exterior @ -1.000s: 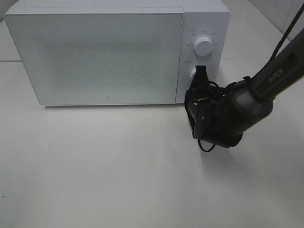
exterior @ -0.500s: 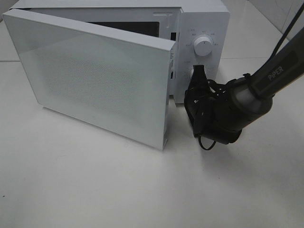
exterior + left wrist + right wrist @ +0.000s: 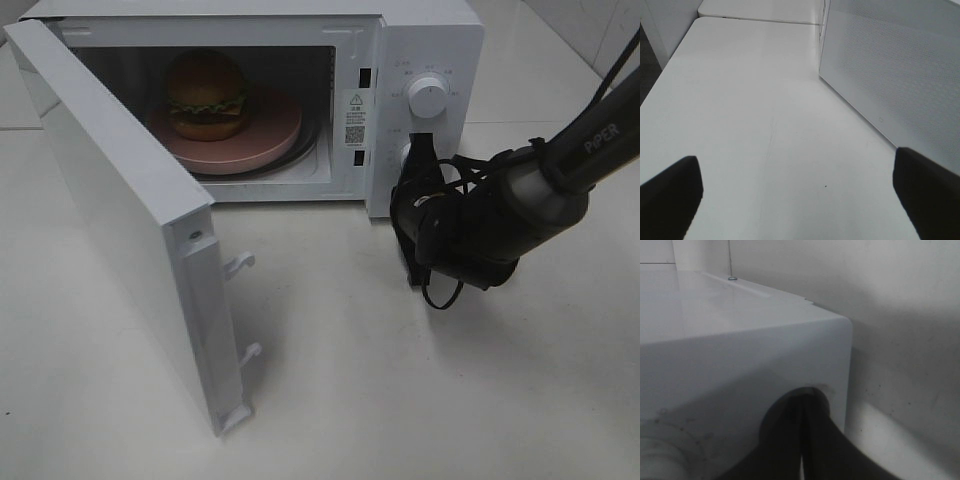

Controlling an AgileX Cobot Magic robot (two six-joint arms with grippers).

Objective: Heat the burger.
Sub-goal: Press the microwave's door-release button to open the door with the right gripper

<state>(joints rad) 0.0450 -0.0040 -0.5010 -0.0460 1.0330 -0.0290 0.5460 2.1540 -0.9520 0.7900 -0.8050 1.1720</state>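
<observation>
burger (image 3: 206, 95) on plate (image 3: 277, 135), microwave door (image 3: 120, 220) open, right gripper (image 3: 419, 150) closed

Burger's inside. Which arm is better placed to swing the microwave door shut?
Left, probably: the left gripper is open and faces the outside of the microwave door, ready to push. The right gripper is shut at the control panel.
</observation>
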